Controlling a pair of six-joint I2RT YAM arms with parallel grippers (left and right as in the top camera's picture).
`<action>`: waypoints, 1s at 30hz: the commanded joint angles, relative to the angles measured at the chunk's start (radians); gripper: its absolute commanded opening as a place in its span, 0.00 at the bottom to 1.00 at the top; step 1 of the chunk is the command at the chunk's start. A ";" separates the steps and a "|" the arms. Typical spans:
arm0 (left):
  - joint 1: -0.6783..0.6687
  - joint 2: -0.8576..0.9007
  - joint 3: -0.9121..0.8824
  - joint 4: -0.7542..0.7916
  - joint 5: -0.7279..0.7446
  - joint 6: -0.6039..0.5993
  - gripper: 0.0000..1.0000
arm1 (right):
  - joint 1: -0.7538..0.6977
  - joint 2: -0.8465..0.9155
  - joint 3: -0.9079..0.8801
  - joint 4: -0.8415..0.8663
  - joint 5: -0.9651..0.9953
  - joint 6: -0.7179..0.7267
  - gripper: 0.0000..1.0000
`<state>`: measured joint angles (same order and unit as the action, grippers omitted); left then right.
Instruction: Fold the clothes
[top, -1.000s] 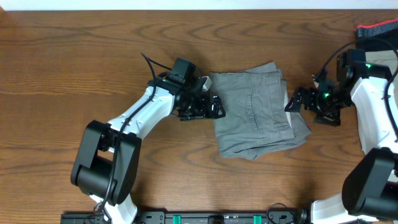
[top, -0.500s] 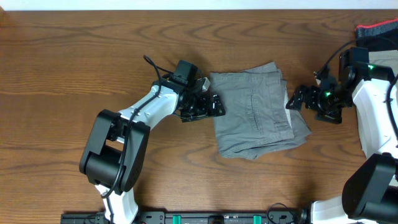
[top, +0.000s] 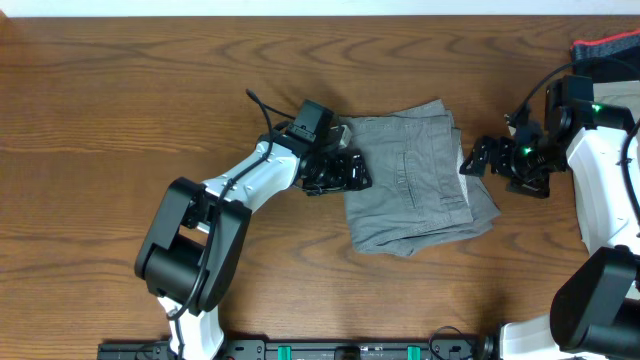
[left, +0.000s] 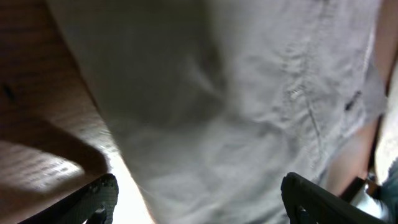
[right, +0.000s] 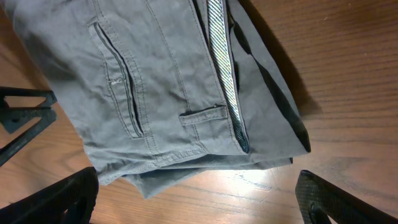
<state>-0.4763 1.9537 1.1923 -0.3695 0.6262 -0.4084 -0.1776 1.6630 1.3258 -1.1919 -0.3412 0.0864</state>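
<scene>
- The left gripper (top: 360, 172) has been advanced rightward; it is now set at the left edge of the shorts (top: 415, 175), where a second ago it already overlapped the cloth.
- Its jaws are spread wide, with cloth filling the space between them; nothing is pinched.
- The right gripper (top: 468, 163) is unmoved just off the right edge, near the waistband (right: 221, 68), jaws likewise spread.
- The shorts lie folded mid-table (top: 120, 100), back pocket (right: 118, 81) up.
- Judged: a further fold or tidy-up is being prepared.
</scene>
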 joint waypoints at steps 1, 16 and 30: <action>0.006 0.047 -0.003 -0.001 -0.036 -0.027 0.85 | -0.005 -0.020 0.011 0.002 -0.006 -0.013 0.99; 0.006 0.121 -0.003 0.023 -0.035 -0.106 0.42 | -0.005 -0.020 0.011 0.002 -0.006 -0.013 0.99; 0.078 0.121 -0.003 0.085 -0.037 -0.102 0.06 | -0.005 -0.020 0.010 -0.006 -0.006 -0.013 0.99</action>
<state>-0.4496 2.0460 1.2064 -0.2878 0.6304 -0.5194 -0.1776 1.6627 1.3258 -1.1938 -0.3416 0.0864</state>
